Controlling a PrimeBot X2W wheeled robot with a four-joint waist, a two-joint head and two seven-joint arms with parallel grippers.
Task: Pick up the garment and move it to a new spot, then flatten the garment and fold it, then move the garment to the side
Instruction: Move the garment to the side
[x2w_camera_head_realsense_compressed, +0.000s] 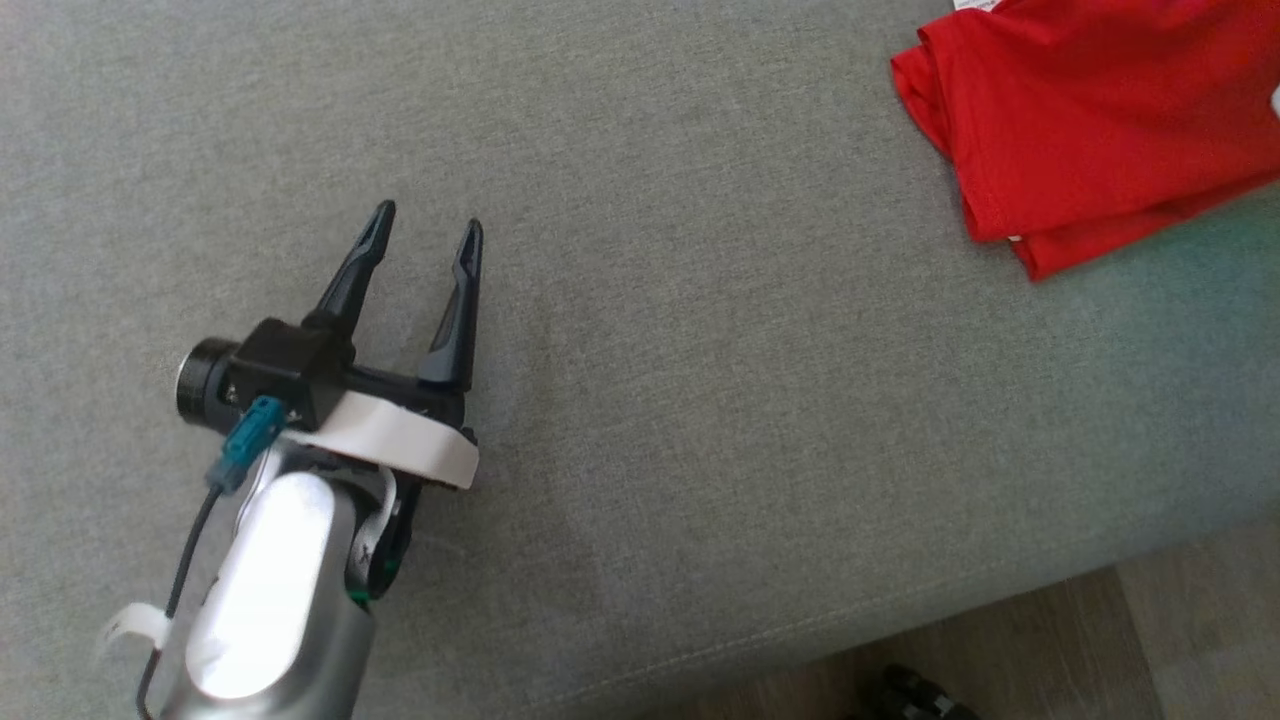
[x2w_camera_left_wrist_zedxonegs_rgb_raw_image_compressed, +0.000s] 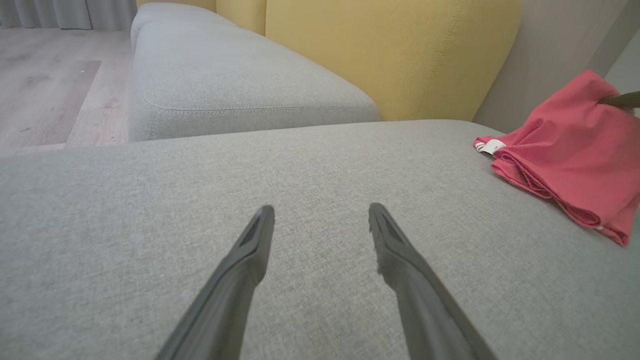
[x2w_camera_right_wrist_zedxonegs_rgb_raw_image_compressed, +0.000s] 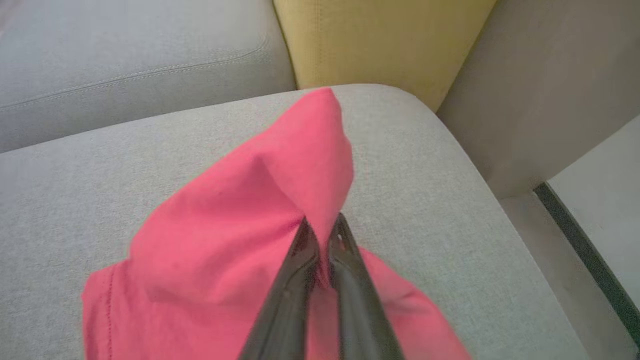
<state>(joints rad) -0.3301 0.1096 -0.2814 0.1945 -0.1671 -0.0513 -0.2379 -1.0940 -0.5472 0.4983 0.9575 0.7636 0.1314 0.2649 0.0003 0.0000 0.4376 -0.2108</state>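
Note:
The garment is a red folded cloth lying at the far right of the grey sofa cushion. In the right wrist view my right gripper is shut on a fold of the garment, pinching it up into a peak. The left wrist view shows the garment at the right edge, a white label at its corner, with a dark fingertip of the right gripper touching its top. My left gripper hovers open over bare cushion, well left of the cloth, nothing between its fingers.
A yellow backrest stands behind the cushion, and a second grey seat lies beyond. The cushion's front edge drops to wooden floor. A grey side panel borders the cushion's right end.

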